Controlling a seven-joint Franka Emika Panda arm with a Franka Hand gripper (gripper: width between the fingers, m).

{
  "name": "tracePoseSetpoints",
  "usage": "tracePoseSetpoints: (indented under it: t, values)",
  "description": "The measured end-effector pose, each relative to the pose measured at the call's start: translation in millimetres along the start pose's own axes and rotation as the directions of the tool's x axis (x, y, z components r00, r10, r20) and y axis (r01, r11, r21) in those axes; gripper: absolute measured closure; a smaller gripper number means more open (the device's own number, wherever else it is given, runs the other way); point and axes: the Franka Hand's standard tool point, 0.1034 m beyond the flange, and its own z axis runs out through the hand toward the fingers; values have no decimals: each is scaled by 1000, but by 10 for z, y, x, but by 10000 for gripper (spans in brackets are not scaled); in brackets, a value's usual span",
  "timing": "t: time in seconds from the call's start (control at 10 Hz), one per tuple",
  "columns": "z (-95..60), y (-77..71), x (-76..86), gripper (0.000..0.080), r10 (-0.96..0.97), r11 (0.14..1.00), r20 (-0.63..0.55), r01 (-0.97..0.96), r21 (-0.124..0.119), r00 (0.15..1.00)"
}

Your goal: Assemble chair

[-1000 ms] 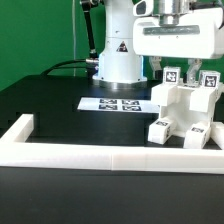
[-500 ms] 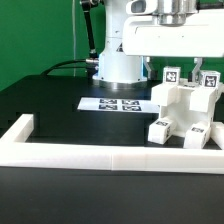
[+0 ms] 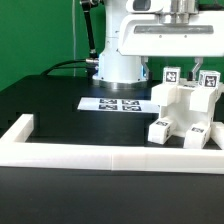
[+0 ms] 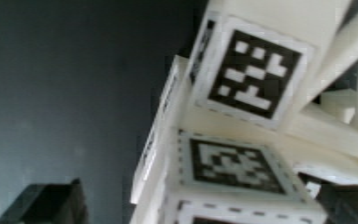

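Note:
The chair [image 3: 186, 110] stands as a chunky white block of joined parts with black-and-white tags, on the black table at the exterior view's right. Two tagged uprights rise from its top. My gripper [image 3: 181, 68] hangs straight above it, fingers pointing down at either side of the left upright. In the wrist view the chair's tagged white pieces [image 4: 229, 130] fill the picture's right half very close up. Two dark fingers show, one at either side of them, with a dark gap between the left one and the white plastic. The gripper [image 4: 194, 214] is open and holds nothing.
The marker board [image 3: 118, 103] lies flat on the table in front of the robot's base [image 3: 120, 62]. A long white border rail [image 3: 100, 152] runs along the table's near edge and turns back at the exterior view's left. A green wall stands behind.
The hand above the chair has turned in place. The chair has not moved.

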Motion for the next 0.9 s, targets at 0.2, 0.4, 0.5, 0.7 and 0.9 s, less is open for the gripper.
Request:
tracePoseSetpoints:
  t: [0.2,0.4,0.5,0.7,0.9]
  values:
    - [4,-1,-2,347,13,1000,1,-13,-1,1000]
    - [4,-1,-2,525,20,1000,1,-20,-1,1000]
    - [4,0,-2,531,47,999,1,-47,-1,999]
    - [4,-2,-2,531,104,995,1,-104,1,995]
    - [4,-2,-2,531,255,967,1,-255,1,967]
